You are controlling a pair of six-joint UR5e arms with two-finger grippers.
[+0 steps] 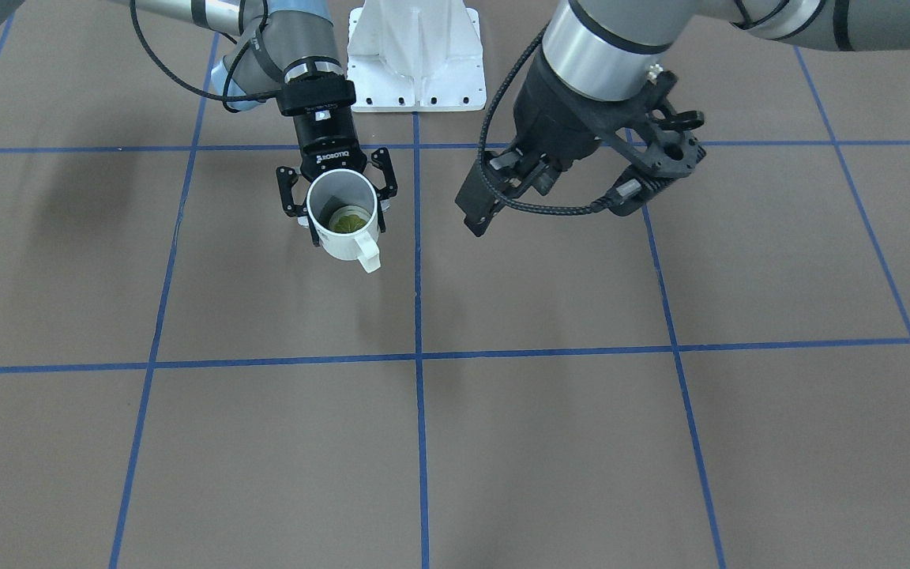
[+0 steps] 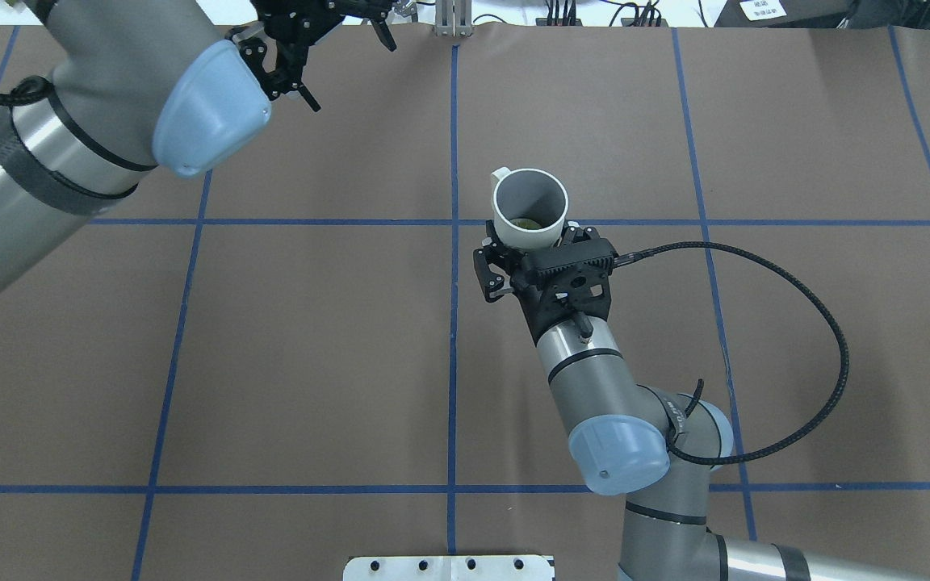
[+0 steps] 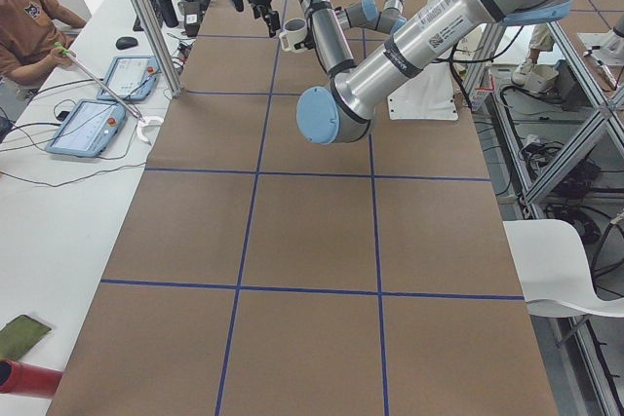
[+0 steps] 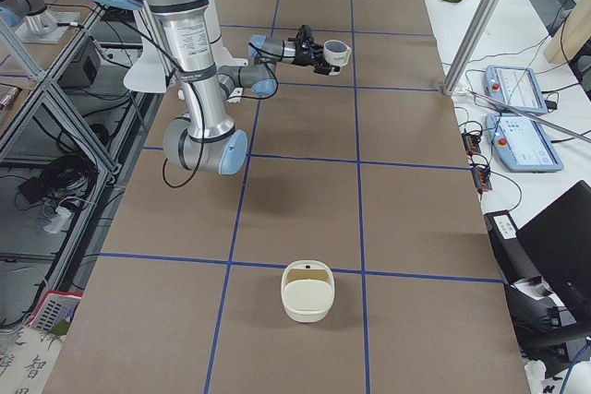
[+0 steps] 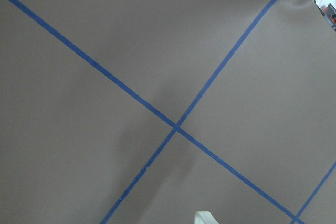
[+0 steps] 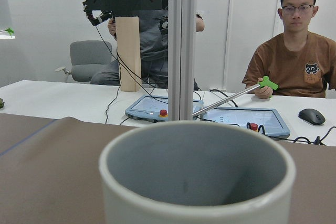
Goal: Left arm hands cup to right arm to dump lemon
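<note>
While the cup [image 1: 338, 243] hangs upright between the right arm's fingers [image 1: 291, 194], which clamp its wall from either side just below the rim, the pouring step is judged not yet begun. The lemon [image 1: 347, 219] lies at the bottom of the grey interior, below the level of the fingers; nothing else shows in the cup. The squared handle points away from the palm, clear of both fingers. The left arm's fingers [image 2: 279, 56] are spread and empty, well apart from the cup. To dump cleanly, the wrist should probably roll until the mouth faces downward, with the grip held firm, since a smooth ceramic wall could slip between the pads as the weight shifts. A cream tub [image 4: 305, 306] stands on the counter [image 1: 550, 442], well apart from the fingers. If it is the target, the cup likely needs carrying above it first. Whether the tub holds anything cannot be told.
</note>
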